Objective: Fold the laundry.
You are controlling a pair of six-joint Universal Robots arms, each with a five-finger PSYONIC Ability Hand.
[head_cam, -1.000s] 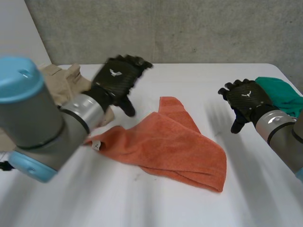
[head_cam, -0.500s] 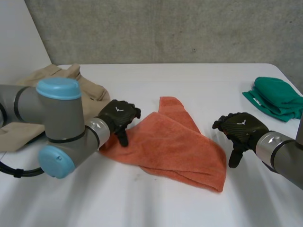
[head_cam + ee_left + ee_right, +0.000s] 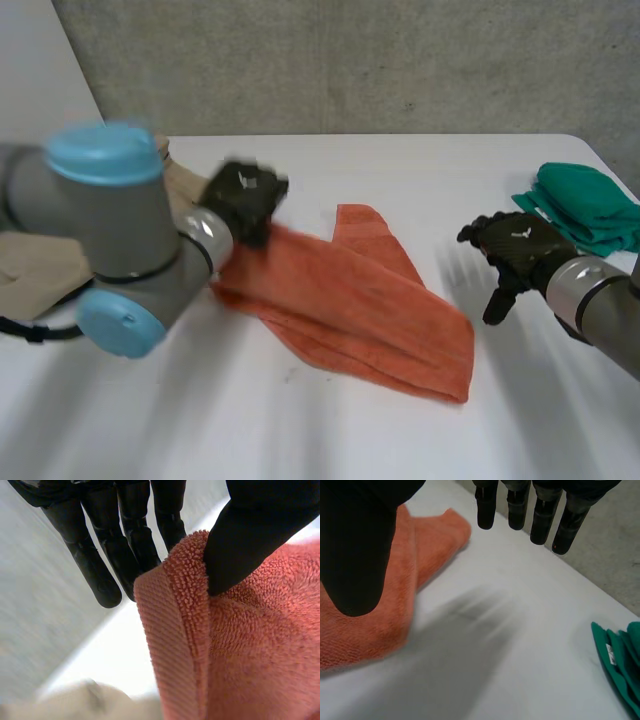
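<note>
Towel (image 3: pixel 370 320) of orange terry cloth lies rumpled and slantwise on the middle of the white counter (image 3: pixel 400 170), its left corner in the black left hand (image 3: pixel 260 530). The left wrist view gives the grip up close: the thumb presses the hemmed edge against straight fingers. The black right hand (image 3: pixel 515 240) hovers beside the towel's right end, fingers apart and holding nothing, and its wrist view shows bare counter beneath it and the folded green cloth (image 3: pixel 620 655) nearby.

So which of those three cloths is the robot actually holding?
The orange towel: the left hand pinches its edge between thumb and fingers. The green cloth and the beige garment lie untouched.
</note>
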